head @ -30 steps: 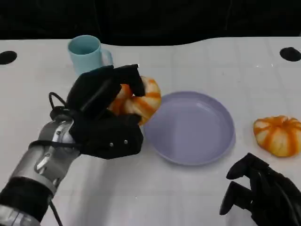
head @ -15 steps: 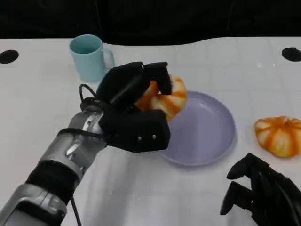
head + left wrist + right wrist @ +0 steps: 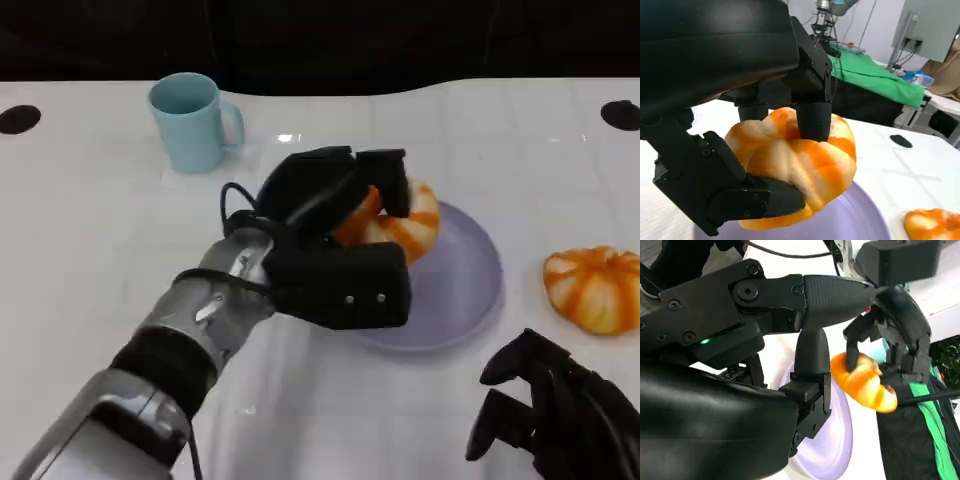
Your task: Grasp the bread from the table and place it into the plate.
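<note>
My left hand (image 3: 335, 245) grips an orange-and-white striped bread roll (image 3: 400, 220) and holds it just above the left part of the lavender plate (image 3: 470, 280). Up close in the left wrist view, black fingers (image 3: 812, 115) clamp the roll (image 3: 795, 165) from above and below, with the plate (image 3: 850, 220) beneath it. From the right wrist view the same roll (image 3: 862, 382) hangs in the left hand (image 3: 895, 335) over the plate (image 3: 832, 440). My right hand (image 3: 560, 415) is held still above the table's front right with fingers curled and nothing in it.
A second striped roll (image 3: 592, 288) lies on the white table to the right of the plate. A light blue mug (image 3: 192, 122) stands at the back left. Black round marks (image 3: 20, 120) sit near the far corners of the table.
My left hand has carried the bread to the right, from beside the plate's left rim to above the plate. The right hand has stayed put.
</note>
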Robot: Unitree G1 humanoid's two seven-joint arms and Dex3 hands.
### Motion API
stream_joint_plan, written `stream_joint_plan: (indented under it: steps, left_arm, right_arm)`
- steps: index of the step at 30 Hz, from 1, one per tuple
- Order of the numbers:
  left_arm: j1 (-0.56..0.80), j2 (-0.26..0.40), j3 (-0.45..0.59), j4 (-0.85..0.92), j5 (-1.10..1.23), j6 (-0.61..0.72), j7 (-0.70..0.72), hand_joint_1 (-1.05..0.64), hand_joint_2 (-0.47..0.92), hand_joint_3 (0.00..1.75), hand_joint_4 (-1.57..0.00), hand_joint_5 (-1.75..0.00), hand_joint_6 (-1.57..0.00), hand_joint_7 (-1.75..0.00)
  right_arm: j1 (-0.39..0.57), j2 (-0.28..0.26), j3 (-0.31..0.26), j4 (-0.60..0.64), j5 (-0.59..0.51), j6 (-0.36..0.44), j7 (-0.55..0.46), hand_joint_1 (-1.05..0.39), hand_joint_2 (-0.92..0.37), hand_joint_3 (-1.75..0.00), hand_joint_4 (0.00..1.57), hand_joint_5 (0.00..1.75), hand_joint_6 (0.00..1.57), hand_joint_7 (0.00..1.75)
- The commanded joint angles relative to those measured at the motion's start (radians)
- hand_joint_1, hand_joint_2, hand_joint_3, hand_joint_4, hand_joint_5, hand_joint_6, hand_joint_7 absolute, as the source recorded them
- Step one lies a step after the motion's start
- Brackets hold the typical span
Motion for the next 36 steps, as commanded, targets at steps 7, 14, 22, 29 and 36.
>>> stream_joint_plan:
  steps: [7, 14, 22, 29, 36]
  left_arm:
    - [-0.075, -0.020, -0.054, 0.100, 0.047, -0.024, 0.054, -0.17, 0.52, 1.09, -0.87, -1.75, -0.66, -1.75]
    - [-0.096, -0.028, -0.057, 0.127, 0.027, -0.001, -0.016, -0.23, 0.76, 0.55, -0.69, -1.66, -0.72, -0.99]
    - [-0.122, 0.002, -0.103, 0.123, 0.055, 0.032, -0.133, -0.70, 0.92, 0.27, -0.26, -0.44, -0.38, -0.07]
    - [-0.118, 0.020, -0.130, 0.077, 0.083, 0.087, -0.186, -0.98, 0.92, 0.49, 0.00, -0.25, -0.15, -0.01]
    - [-0.105, 0.037, -0.129, 0.030, 0.076, 0.111, -0.219, -1.02, 0.92, 0.57, 0.00, -0.18, -0.13, -0.02]
  right_arm:
    - [0.023, -0.003, 0.000, -0.026, 0.004, -0.005, -0.003, -0.50, -0.92, -0.49, 0.61, 1.75, 0.36, 1.71]
    - [0.031, 0.002, 0.001, -0.040, 0.006, 0.002, -0.010, -0.51, -0.92, -0.48, 0.60, 1.75, 0.35, 1.71]
    - [0.036, 0.001, 0.003, -0.041, 0.005, -0.005, -0.008, -0.51, -0.92, -0.48, 0.59, 1.75, 0.34, 1.72]
    - [0.034, 0.000, 0.002, -0.041, 0.005, -0.007, -0.007, -0.51, -0.92, -0.48, 0.61, 1.75, 0.35, 1.72]
    - [0.031, 0.000, -0.002, -0.042, 0.019, 0.006, -0.006, -0.51, -0.92, -0.48, 0.60, 1.75, 0.35, 1.72]
